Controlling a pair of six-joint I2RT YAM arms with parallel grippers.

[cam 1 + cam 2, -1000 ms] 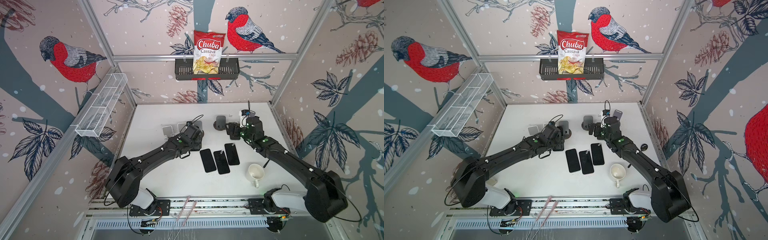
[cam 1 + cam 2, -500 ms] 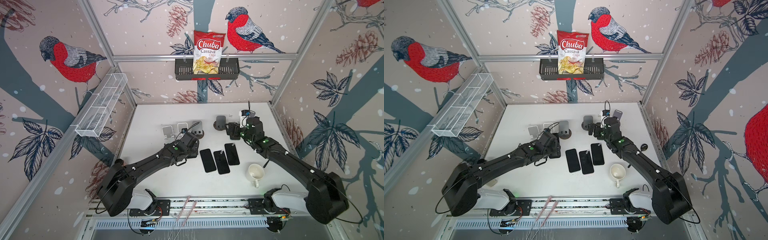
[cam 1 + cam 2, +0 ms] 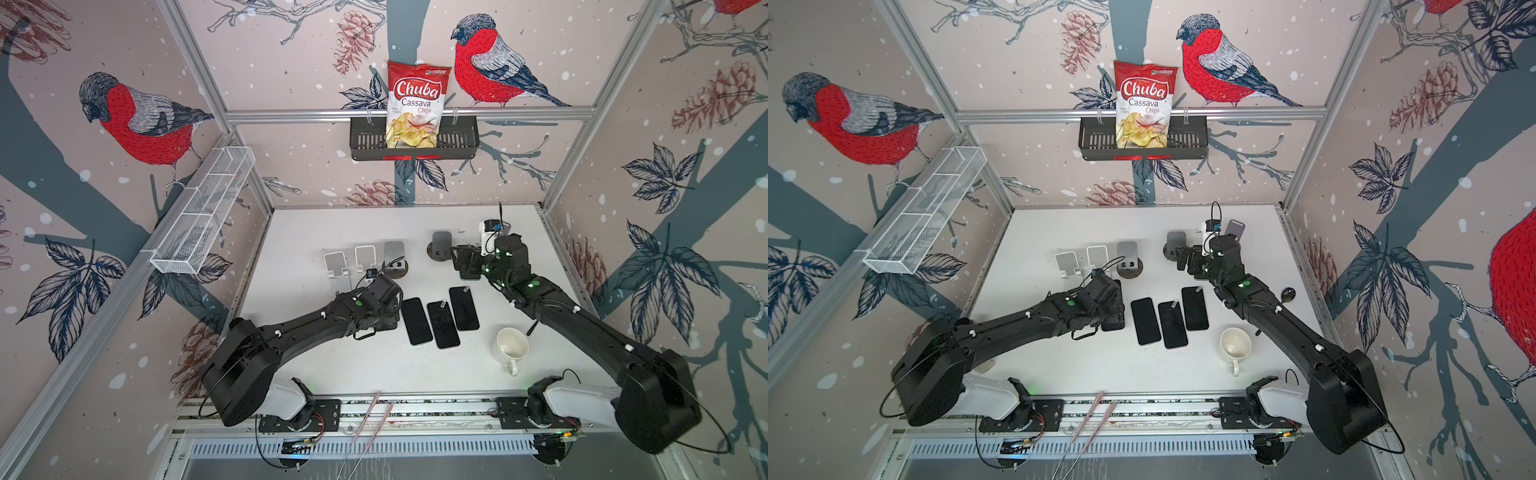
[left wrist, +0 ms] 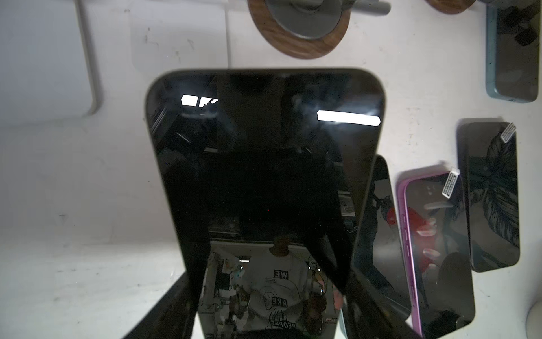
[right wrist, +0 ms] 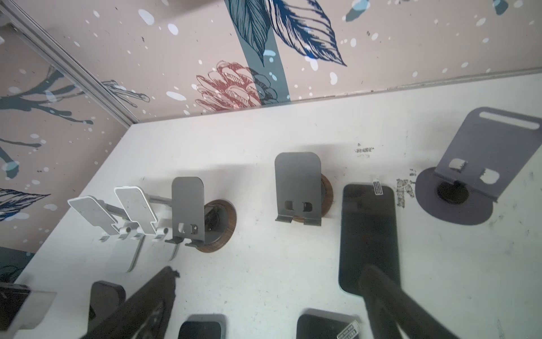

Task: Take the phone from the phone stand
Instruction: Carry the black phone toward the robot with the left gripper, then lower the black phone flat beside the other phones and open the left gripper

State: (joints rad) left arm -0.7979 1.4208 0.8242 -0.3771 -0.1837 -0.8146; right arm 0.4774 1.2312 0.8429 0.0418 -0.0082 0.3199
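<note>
The phone [image 4: 264,182] is a flat black slab with rounded corners and a thin grey rim, its glass dark and glossy enough to mirror ceiling lights and a figure in a white shirt. The left gripper [image 3: 1115,307] is clamped on its lower end, holding it off its stand above the white table [image 3: 332,365], just beside the row of three phones [image 3: 442,318] that lie flat, screens up. In a top view only a dark edge of the held phone shows past the gripper.

One of the lying phones has a purple case [image 4: 406,234]; two carry small white sticker tabs at a corner.

Behind stand five stands: two white plastic ones [image 5: 117,211] with hinged feet, two of bent grey sheet metal on round wood-rimmed bases [image 5: 215,226], and a larger grey-violet metal one [image 5: 469,176] with a slotted back plate and a round base with a hole. All are bare.

The right gripper [image 3: 463,259] hovers with fingers spread wide near the second wood-based stand [image 3: 440,249], holding nothing. A white glazed mug [image 3: 510,345] sits near the front of the scuffed, matte table.
</note>
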